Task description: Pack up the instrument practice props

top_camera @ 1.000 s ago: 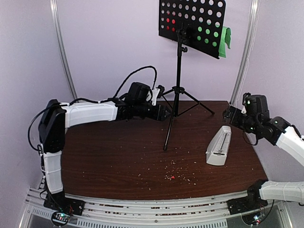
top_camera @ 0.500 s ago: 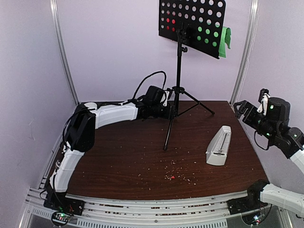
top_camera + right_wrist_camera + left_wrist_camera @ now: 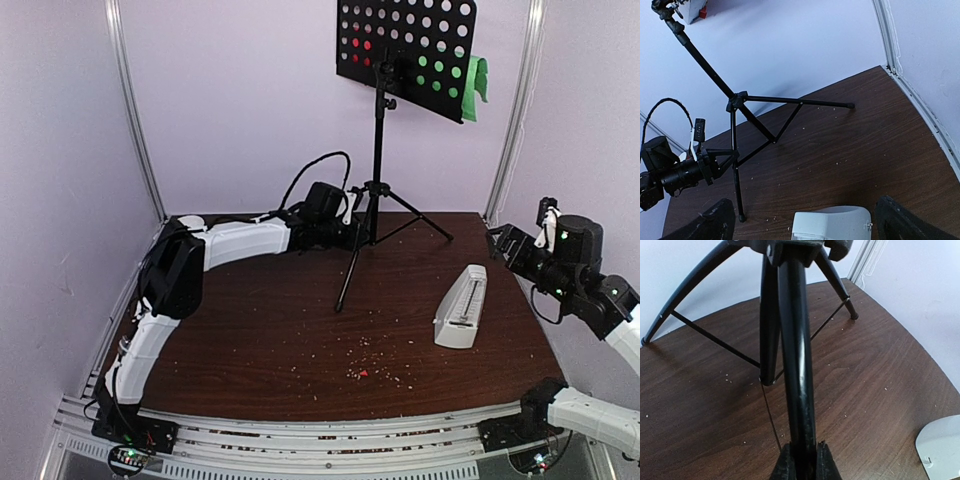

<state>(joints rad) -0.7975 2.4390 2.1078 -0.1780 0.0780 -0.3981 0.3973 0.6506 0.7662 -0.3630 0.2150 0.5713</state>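
Stand (image 3: pixel 378 150): tall blk tripod, perforated desk

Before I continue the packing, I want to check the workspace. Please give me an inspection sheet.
Surface: dark brown wood-grain table.
Job's things: tall black tripod music stand standing at the back, something red and a green cloth behind its perforated desk; white pyramid metronome at the right.
Clutter: small crumbs scattered mid-table.
Grippers: left gripper shut on a stand leg; right gripper open near the metronome, not touching.
Cables: black cable looping above the left arm.
Surroundings: lilac walls, metal frame posts.
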